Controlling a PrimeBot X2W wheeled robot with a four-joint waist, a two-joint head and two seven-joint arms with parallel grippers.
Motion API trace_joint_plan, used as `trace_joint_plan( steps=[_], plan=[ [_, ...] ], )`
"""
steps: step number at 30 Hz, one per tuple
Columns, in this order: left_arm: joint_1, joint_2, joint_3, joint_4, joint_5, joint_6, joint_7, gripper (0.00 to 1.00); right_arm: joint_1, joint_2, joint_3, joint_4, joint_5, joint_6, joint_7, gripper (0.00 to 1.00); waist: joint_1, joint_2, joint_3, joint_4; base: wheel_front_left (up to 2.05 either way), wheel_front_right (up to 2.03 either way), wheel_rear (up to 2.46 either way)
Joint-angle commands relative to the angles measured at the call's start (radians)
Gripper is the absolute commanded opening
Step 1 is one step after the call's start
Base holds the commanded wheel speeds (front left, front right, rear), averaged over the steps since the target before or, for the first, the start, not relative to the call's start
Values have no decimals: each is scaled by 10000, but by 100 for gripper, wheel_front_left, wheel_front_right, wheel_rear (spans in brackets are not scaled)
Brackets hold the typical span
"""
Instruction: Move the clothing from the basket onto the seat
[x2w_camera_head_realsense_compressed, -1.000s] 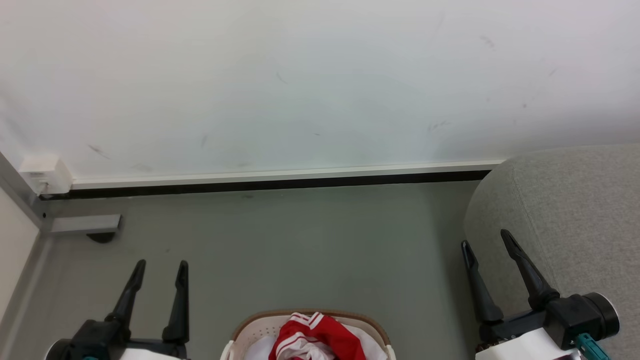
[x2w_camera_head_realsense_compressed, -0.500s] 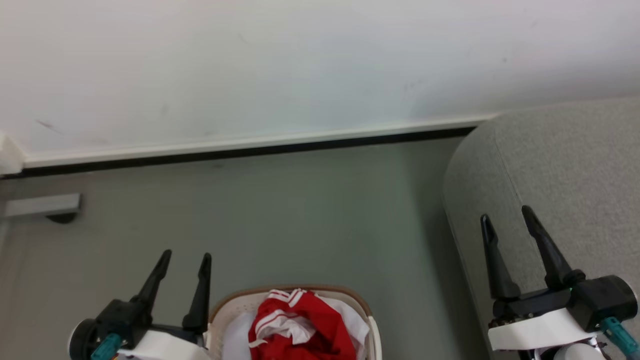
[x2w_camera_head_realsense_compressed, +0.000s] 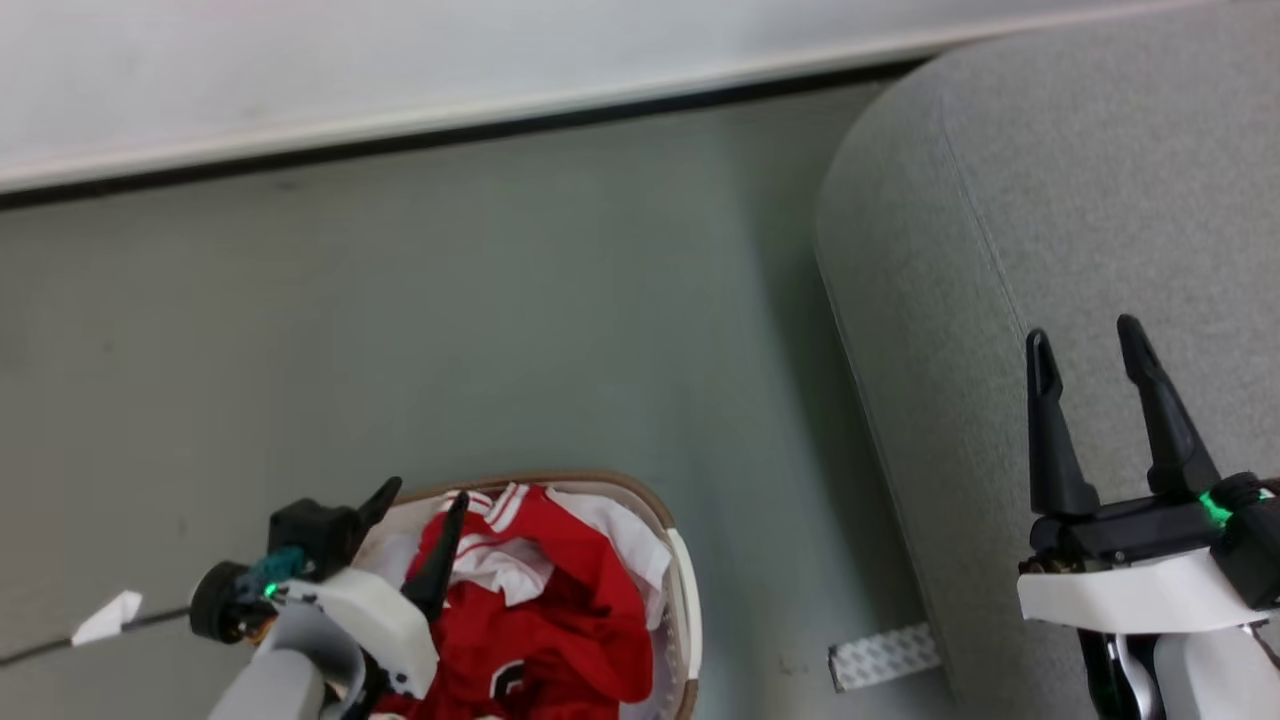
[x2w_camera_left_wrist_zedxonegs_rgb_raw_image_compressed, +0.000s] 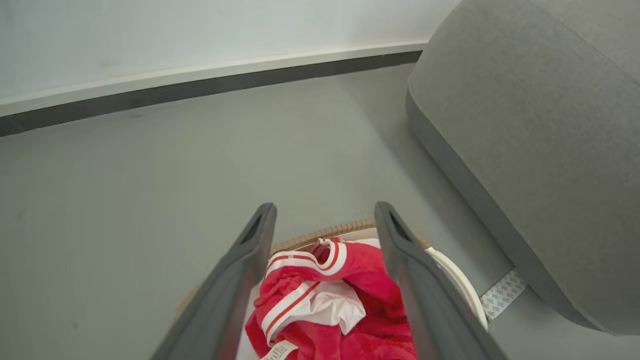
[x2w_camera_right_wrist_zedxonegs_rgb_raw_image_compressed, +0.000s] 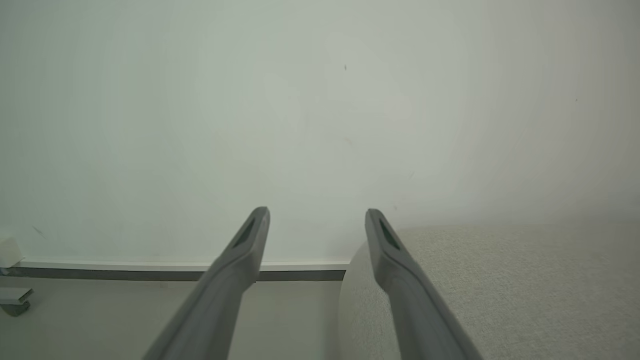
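Observation:
Red clothing (x2w_camera_head_realsense_compressed: 560, 610) with white striped trim and white panels fills the white basket (x2w_camera_head_realsense_compressed: 683, 600) with a brown rim at the bottom of the head view. My left gripper (x2w_camera_head_realsense_compressed: 425, 490) is open just above the basket's near-left side, its fingers pointing over the garments. Along those fingers, the left wrist view shows the clothing (x2w_camera_left_wrist_zedxonegs_rgb_raw_image_compressed: 330, 300) and basket rim (x2w_camera_left_wrist_zedxonegs_rgb_raw_image_compressed: 460, 285) between and below them. The large grey seat (x2w_camera_head_realsense_compressed: 1050, 200) fills the right side. My right gripper (x2w_camera_head_realsense_compressed: 1085, 335) hovers open over the seat, holding nothing. The seat (x2w_camera_right_wrist_zedxonegs_rgb_raw_image_compressed: 500, 290) lies under my right gripper (x2w_camera_right_wrist_zedxonegs_rgb_raw_image_compressed: 317, 212).
A grey floor (x2w_camera_head_realsense_compressed: 400, 320) runs back to a white wall with a dark skirting line (x2w_camera_head_realsense_compressed: 450, 130). A patterned strip of tape (x2w_camera_head_realsense_compressed: 885, 655) lies on the floor by the seat's base. A cable with a white tag (x2w_camera_head_realsense_compressed: 105, 618) trails at the lower left.
The head camera has tilted down, so wall and floor slid up the picture. My left gripper has swung inward from beside the basket to over its clothing. The right gripper stays open over the seat.

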Motion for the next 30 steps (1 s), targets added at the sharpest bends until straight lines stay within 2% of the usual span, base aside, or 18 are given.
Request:
trace_joint_plan(
  steps=[1, 10, 11, 13, 21, 26, 27, 28, 29, 30],
  plan=[
    [-485, 290, -317, 361, -274, 16, 184, 100, -262, 4, -44, -140, 137, -21, 7, 100, -2, -1, 1030, -572, 0, 0, 0],
    [-1927, 1162, -2599, 1857, -1497, 15, 1160, 100, -861, 7, -205, -565, 656, -21, 7, 100, -2, -1, 2711, -1229, 0, 0, 0],
    [-1927, 1162, -2599, 1857, -1497, 15, 1160, 100, -861, 7, -205, -565, 656, -21, 7, 100, -2, -1, 2711, -1229, 0, 0, 0],
    [-2283, 1389, -3407, 2137, -1940, 15, 1477, 100, -1012, 5, -245, -629, 792, -21, 7, 100, -2, -1, 3132, -1365, 0, 0, 0],
    [-3101, 1797, -4525, 2913, -2786, 15, 1944, 100, -1233, 7, -164, -658, 1135, -21, 7, 100, -2, -1, 3827, -1663, 0, 0, 0],
    [-3604, 1671, -4901, 3676, -2988, 15, 2091, 100, -1332, 6, -20, -644, 1275, -21, 7, 100, -2, -1, 4108, -1807, 0, 0, 0],
    [-3693, 1646, -4970, 3807, -3060, 15, 2061, 85, -1340, 6, -3, -643, 1291, -21, 7, 100, -2, -1, 4131, -1819, 0, 0, 0],
    [-3761, 1615, -5041, 3915, -3109, 15, 2011, 40, -1347, 6, 10, -630, 1295, -21, 7, 100, -2, -1, 4146, -1826, 0, 0, 0],
    [-3807, 1570, -5118, 3988, -3150, 15, 1950, 0, -1352, 6, 9, -609, 1291, -21, 7, 100, -2, -1, 4147, -1823, 0, 0, 0],
    [-3840, 1527, -5195, 4057, -3225, 15, 1891, 0, -1353, 6, -7, -586, 1281, -21, 7, 100, -2, -1, 4127, -1804, 0, 0, 0]
  ],
)
